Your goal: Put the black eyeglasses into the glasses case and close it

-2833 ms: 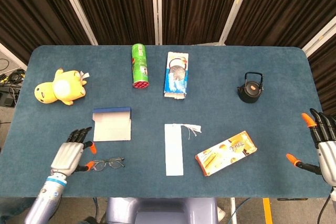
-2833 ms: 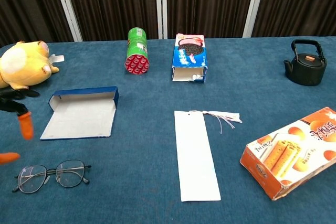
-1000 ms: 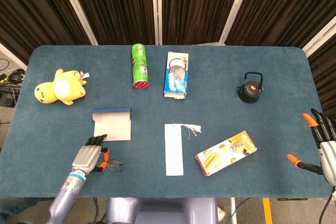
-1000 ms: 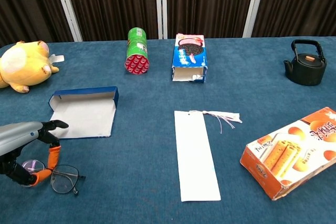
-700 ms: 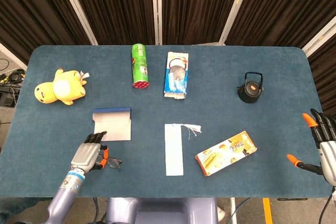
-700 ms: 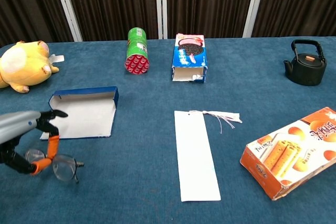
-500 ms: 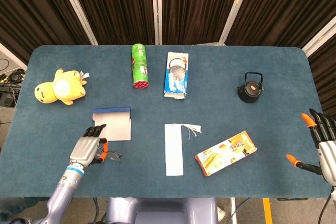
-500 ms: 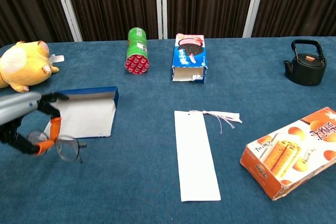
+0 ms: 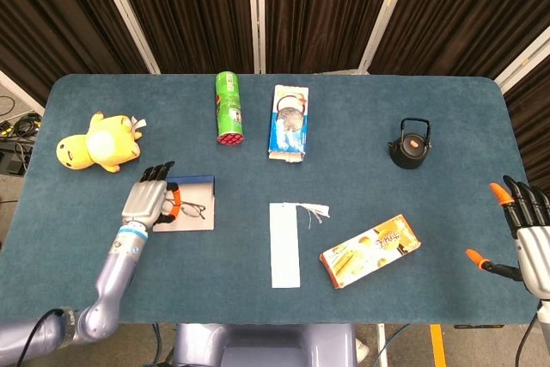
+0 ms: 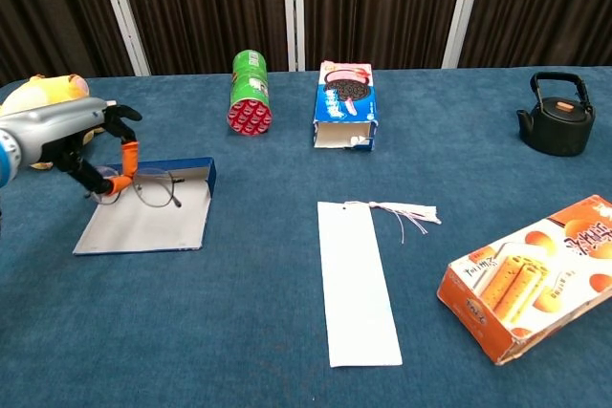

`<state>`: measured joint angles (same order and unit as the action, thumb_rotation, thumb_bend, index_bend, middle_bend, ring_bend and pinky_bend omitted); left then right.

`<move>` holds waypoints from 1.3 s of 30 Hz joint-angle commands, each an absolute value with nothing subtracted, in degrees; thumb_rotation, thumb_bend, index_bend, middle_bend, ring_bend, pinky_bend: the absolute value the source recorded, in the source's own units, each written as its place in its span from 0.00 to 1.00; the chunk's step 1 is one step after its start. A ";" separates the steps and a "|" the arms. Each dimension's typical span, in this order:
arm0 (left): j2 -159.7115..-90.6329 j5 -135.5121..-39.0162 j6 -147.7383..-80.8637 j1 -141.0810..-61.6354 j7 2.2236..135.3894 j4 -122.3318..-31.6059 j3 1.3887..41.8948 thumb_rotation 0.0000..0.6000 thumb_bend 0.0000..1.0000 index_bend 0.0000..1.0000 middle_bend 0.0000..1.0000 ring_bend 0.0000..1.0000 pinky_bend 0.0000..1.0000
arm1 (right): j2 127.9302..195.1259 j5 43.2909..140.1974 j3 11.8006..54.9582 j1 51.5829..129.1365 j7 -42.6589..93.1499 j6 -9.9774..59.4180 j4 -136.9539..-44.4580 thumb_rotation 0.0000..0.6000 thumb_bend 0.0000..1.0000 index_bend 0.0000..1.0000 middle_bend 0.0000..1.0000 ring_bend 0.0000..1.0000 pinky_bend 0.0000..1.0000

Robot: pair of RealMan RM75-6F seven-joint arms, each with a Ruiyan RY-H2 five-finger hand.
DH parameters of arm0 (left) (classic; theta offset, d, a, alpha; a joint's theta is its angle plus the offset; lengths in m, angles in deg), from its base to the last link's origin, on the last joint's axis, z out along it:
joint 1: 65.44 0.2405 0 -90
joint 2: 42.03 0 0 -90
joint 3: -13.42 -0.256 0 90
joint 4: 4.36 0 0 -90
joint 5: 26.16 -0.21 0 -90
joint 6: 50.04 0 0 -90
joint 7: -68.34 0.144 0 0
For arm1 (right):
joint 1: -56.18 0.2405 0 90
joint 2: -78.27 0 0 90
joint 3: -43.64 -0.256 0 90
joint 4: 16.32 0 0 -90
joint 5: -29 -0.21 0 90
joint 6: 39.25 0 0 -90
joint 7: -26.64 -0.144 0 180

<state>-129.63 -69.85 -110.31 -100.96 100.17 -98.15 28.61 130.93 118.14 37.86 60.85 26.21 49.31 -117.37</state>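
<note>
Presently, the black eyeglasses [image 10: 145,187] are pinched by the left hand [image 10: 91,145] and held above the open glasses case [image 10: 145,219], at 9 o'clock on the table [image 9: 344,169]. The right hand [image 9: 526,229] is seen spread, holding nothing, at 4 o'clock.

A dark blue desk [image 9: 344,126] carries a yellow plush toy [image 9: 97,143], green can [image 9: 229,107], black kettle [image 9: 409,143], orange box [image 9: 370,250] and white paper strip [image 9: 285,244].

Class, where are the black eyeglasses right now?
In both views they are at the table's left, pinched in the left hand: the black eyeglasses hang just over the open glasses case, in front of the yellow plush toy.
</note>
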 commanded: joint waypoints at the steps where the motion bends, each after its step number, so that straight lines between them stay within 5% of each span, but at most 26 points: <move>1: -131.41 -68.56 -108.70 -102.88 99.27 -94.95 29.53 1.00 0.47 0.64 0.00 0.00 0.00 | 131.03 117.53 37.64 60.99 26.34 49.01 -117.20 1.00 0.00 0.00 0.00 0.00 0.00; 22: -139.37 -68.77 -103.88 -107.11 94.11 -78.00 28.01 1.00 0.46 0.64 0.00 0.00 0.00 | 131.48 114.77 36.96 61.43 27.16 47.71 -116.41 1.00 0.00 0.00 0.00 0.00 0.00; 25: -139.15 -69.64 -103.85 -106.85 92.58 -77.77 28.02 1.00 0.42 0.52 0.00 0.00 0.00 | 131.44 114.64 36.94 61.40 27.06 47.69 -116.40 1.00 0.00 0.00 0.00 0.00 0.00; 30: -138.41 -71.28 -104.42 -106.14 91.10 -78.19 27.52 1.00 0.26 0.05 0.00 0.00 0.00 | 131.48 114.75 37.02 61.42 27.22 47.66 -116.44 1.00 0.00 0.00 0.00 0.00 0.00; 39: -133.78 -78.91 -108.42 -103.23 87.88 -84.50 25.29 1.00 0.12 0.00 0.00 0.00 0.00 | 131.24 115.47 37.20 61.22 26.71 48.12 -116.76 1.00 0.00 0.00 0.00 0.00 0.00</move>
